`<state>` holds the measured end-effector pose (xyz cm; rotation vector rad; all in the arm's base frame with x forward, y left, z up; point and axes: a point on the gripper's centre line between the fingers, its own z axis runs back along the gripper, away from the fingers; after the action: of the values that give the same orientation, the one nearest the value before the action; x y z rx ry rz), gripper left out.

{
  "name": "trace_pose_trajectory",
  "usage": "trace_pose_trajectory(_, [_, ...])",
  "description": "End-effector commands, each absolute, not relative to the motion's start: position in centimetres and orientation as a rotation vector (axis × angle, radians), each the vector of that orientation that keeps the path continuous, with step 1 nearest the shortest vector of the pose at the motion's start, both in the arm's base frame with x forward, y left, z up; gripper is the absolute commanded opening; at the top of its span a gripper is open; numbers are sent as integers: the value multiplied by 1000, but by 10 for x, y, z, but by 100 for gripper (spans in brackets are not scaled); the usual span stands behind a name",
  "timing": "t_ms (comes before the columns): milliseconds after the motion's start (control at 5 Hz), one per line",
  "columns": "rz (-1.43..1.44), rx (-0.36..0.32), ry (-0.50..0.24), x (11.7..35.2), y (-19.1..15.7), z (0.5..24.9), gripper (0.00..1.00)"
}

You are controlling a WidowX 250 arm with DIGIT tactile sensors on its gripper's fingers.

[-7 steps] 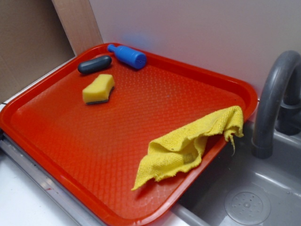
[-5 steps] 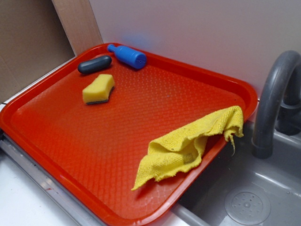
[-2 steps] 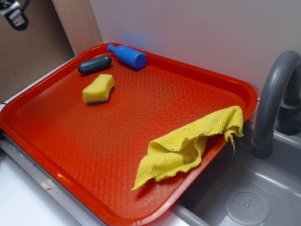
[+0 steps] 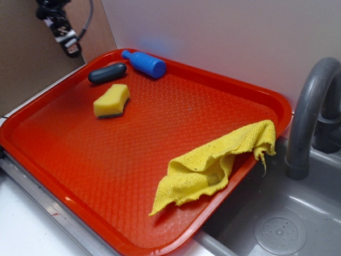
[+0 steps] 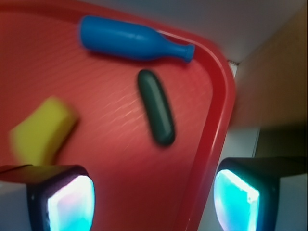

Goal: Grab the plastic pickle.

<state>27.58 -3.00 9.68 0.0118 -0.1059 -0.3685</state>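
red tray [image 4: 69, 200] carries everything; yellow cloth [image 4: 213, 165] is draped over its sink-side edge. gripper [image 4: 66, 40] is seen high above the far left corner, jaws spread wide, nothing held. blue bottle [image 4: 145, 63], yellow sponge [image 4: 111, 100], plastic pickle [image 4: 107, 73] are clustered there, pickle untouched between both, near the rim. grasp not started; descent room is judged tight.

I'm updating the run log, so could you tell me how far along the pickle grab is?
Early approach. Done: the gripper has reached the tray's far left corner. In hand: nothing; its jaws stand open and empty, above the plastic pickle, which lies untouched between the blue bottle and sponge. Left: descend, close, lift.
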Motion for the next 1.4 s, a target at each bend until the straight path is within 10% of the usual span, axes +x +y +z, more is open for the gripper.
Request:
trace_pose_trajectory(0, [-431, 2, -86, 306, -52, 59, 100])
trace_pose_trajectory(200, [-406, 24, -12, 309, -51, 36, 100])
trace_pose_trajectory(400, [-404, 30, 29, 308, -51, 26, 0])
trace_pose_trajectory(800, [-393, 41, 35, 306, -50, 34, 0])
trace_pose_trajectory(1200, [-297, 33, 22, 274, -80, 106, 0])
